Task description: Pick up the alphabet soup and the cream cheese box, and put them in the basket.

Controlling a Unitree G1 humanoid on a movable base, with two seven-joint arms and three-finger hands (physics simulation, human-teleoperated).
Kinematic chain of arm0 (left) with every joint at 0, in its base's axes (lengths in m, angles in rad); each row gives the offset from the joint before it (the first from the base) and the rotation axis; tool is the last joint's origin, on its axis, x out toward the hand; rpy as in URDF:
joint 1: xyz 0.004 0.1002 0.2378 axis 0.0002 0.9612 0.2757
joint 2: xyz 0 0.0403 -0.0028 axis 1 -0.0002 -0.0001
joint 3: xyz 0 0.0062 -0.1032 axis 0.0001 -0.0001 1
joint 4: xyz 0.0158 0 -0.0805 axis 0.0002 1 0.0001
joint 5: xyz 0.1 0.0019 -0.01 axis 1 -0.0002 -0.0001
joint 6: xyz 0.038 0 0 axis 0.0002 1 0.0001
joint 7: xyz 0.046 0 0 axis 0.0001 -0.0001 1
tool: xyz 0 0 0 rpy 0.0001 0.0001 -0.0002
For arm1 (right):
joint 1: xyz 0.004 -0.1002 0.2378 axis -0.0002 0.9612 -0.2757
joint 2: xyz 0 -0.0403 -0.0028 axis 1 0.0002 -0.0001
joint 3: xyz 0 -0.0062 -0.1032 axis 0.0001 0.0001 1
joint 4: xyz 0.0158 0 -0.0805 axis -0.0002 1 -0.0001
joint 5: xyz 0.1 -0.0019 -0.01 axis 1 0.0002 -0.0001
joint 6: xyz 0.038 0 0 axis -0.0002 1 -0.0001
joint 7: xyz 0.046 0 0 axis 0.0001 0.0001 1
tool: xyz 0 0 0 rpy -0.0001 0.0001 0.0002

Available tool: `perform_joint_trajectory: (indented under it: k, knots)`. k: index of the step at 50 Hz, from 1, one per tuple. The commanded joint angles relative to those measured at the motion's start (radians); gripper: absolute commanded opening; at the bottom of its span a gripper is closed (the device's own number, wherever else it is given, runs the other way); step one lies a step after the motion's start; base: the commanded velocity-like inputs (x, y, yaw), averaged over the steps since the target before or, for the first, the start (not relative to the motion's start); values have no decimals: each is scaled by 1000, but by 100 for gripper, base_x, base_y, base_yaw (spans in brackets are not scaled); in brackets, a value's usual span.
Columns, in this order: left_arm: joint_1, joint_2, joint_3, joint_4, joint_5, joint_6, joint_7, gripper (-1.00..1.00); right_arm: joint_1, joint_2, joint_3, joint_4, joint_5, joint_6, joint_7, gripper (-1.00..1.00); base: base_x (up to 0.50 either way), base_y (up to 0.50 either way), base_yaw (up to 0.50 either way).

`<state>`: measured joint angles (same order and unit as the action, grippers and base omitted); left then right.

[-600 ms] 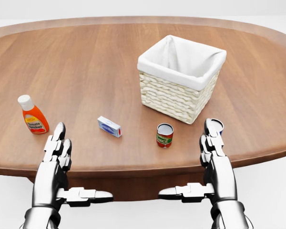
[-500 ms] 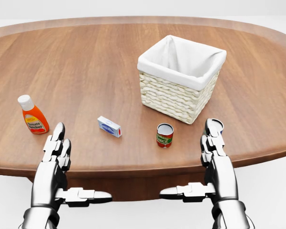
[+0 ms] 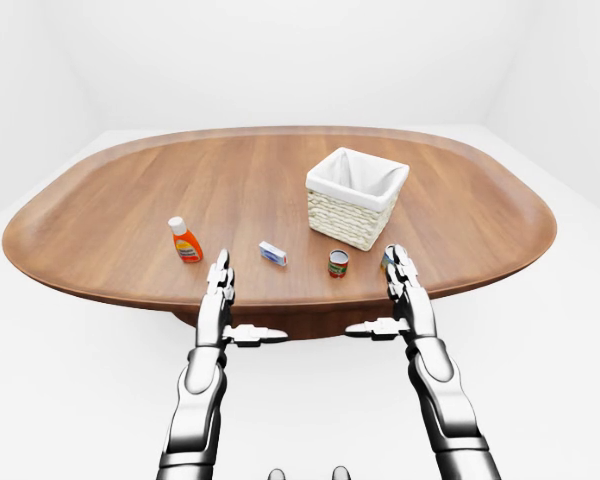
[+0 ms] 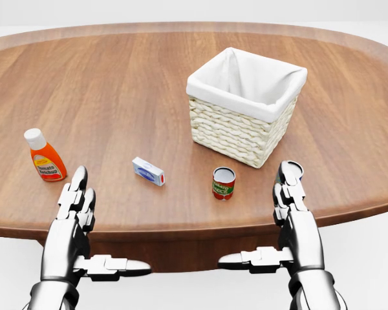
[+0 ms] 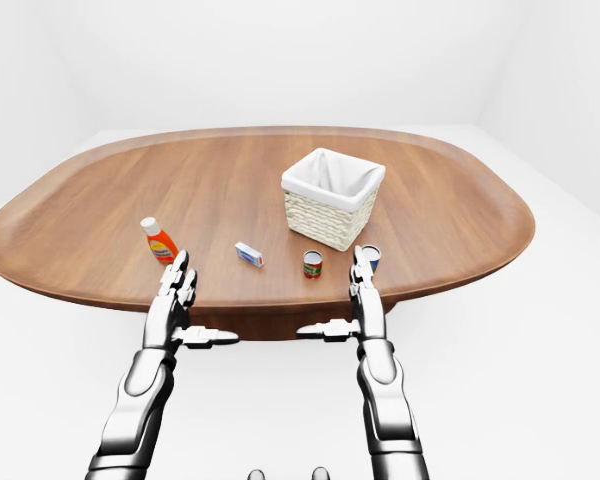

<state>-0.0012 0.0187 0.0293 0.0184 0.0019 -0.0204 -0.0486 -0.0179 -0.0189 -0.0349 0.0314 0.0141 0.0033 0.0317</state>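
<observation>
Soup can [image 4: 224, 183] and small box [image 4: 148, 171] stand on the surface [image 4: 116, 84] beside the basket [image 4: 244, 106]; left hand [image 4: 74, 223] and right hand [image 4: 292, 216] hover spread wide, empty.

The surface [image 4: 116, 84] carries one basket [image 4: 246, 106], one orange bottle [image 4: 45, 157] and one small box [image 4: 148, 171]. There are two cans: one red-labelled [image 4: 224, 183], one partly hidden [image 5: 372, 256]. Two hands show, left [image 4: 77, 213] and right [image 4: 291, 206].

Orange sauce bottle [image 4: 45, 158] upright, wooden oval table [image 4: 129, 84], blue-labelled can [image 5: 371, 258]
</observation>
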Motion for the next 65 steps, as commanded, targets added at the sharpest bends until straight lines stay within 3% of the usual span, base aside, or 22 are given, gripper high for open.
perform_joint_trajectory:
  k: [1, 16, 28, 32, 52, 56, 61, 65]
  knots:
    - [4, 0, -2, -3, 6, -2, 0, 100, 1, -1, -1, 2, -3, 0, 2, 100, 0, 0, 0]
    - [-4, 1, 2, 10, 3, -8, -1, 100, 0, 0, 0, -2, -2, 5, 2, 100, 0, -23, 0]
    - [-7, 2, 2, 16, 7, -10, 0, 100, -9, -1, -2, 23, 0, -16, 6, 100, 0, -32, 0]
    - [-9, 2, 3, 20, 6, -12, 0, 100, -3, 0, 1, 0, -1, 0, 5, 100, 0, -26, 0]
    - [-1, 1, 2, 6, 5, -9, 0, 100, 4, 3, -1, -7, 8, -5, 3, 100, 0, -18, 0]
    - [-3, 1, 3, 11, 5, -11, 1, 100, -3, 2, -11, 5, 21, -17, -4, 100, 0, 0, 0]
    - [-1, 1, 0, 3, 7, -4, 2, 100, -10, 2, -32, -5, 54, -6, -34, 100, 0, 0, 0]
    - [-2, 1, 1, 4, 5, -3, 0, 100, -19, -1, -55, 3, 56, -18, -99, 100, 0, 0, 0]
